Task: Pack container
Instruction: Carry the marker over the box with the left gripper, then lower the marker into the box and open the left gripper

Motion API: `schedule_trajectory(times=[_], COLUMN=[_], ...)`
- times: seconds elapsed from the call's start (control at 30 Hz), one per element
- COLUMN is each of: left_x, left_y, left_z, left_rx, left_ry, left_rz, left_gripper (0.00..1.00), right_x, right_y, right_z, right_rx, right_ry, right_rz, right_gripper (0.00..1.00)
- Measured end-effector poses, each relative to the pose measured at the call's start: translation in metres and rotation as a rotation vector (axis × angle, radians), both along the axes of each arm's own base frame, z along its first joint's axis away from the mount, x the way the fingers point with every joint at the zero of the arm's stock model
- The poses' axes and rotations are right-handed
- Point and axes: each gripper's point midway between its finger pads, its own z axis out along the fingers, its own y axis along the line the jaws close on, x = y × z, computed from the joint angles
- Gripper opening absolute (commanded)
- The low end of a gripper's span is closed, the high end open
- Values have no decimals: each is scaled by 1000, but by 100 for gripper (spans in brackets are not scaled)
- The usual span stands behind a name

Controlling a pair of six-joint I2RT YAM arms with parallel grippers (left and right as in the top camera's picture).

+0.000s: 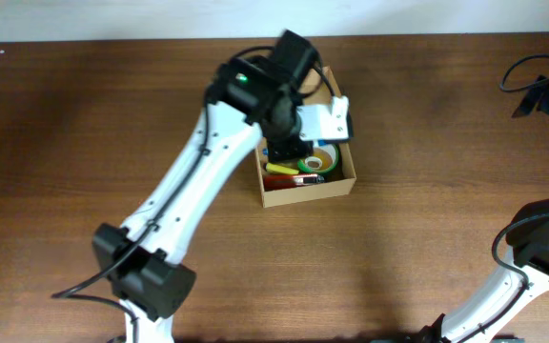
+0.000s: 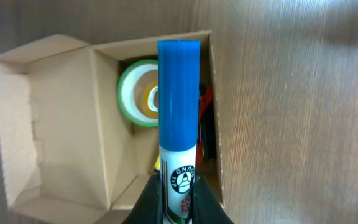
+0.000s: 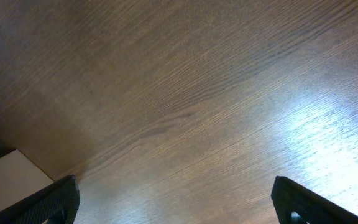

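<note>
The container [image 1: 309,196] is a small brown cardboard box, standing open at the table's middle back. In the left wrist view its flap lid [image 2: 48,124] lies folded out to the left. Inside lie a green tape roll [image 2: 128,93] and red and yellow markers [image 1: 284,173]. My left gripper [image 2: 179,190] is shut on a white marker with a blue cap [image 2: 179,99]. It holds the marker over the box's open compartment, cap pointing away from the jaws. My right gripper [image 3: 182,199] is open over bare table, with nothing between its fingers [image 3: 48,202].
The left arm [image 1: 208,162] reaches diagonally from the front left and covers the box's rear part. The right arm's base [image 1: 541,248] is at the front edge, right of centre. Black cables [image 1: 541,86] lie at the back right corner. A pale flat thing [image 3: 8,180] shows beside the right gripper.
</note>
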Motion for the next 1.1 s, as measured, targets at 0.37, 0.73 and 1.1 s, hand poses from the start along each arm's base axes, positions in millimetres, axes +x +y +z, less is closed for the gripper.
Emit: schedule_trajectory(times=[0.37, 0.73, 1.1], left_x=[38, 32, 12], left_y=[-13, -3, -3], left_z=[-72, -119, -148], left_rx=[156, 219, 261], left_ry=[-24, 27, 78], left_rz=[124, 176, 168], left_gripper=[2, 1, 2], right_x=[0, 0, 0], right_y=[0, 0, 0], right_z=[0, 0, 0], right_rx=[0, 0, 0], right_ry=[0, 0, 0], right_rz=[0, 1, 0], right_gripper=[99, 99, 99])
